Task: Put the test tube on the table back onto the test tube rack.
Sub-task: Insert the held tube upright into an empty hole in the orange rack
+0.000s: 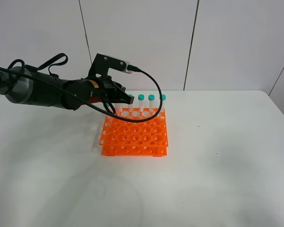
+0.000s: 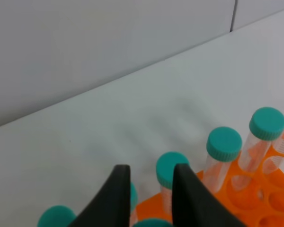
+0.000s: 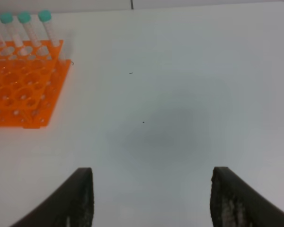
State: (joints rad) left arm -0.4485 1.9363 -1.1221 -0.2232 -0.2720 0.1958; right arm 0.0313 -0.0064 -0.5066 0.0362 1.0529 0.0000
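1. Test tube [image 2: 151, 223]: only a sliver of its teal cap shows, sitting between the left gripper's [image 2: 149, 168] two dark fingers [image 2: 116, 194] at the very edge of the left wrist view.
2. Those fingers are drawn in on that cap with just a narrow gap between them (the tube's body is hidden beneath them).
3. From the high camera, the left gripper [image 1: 128, 100] sits over the far-left corner of the test tube rack [image 1: 132, 137], right at the back row of holes. The arm reaches in from the left, tilted downward.
4. The orange rack rests flat on the white surface [image 1: 217, 156], near the back wall.
5. Other teal-capped tubes [image 1: 151, 101] stand upright in the rack's back row, to the right of the left gripper. In the left wrist view several of them [image 2: 224, 146] stand just beyond the fingertips.
6. The right gripper [image 3: 151, 175] has its fingers [image 3: 80, 198] spread wide with nothing between them, over bare surface.
7. In the right wrist view the rack [image 3: 19, 94] and its upright tubes [image 3: 23, 21] lie well apart from the right gripper, off to one side.
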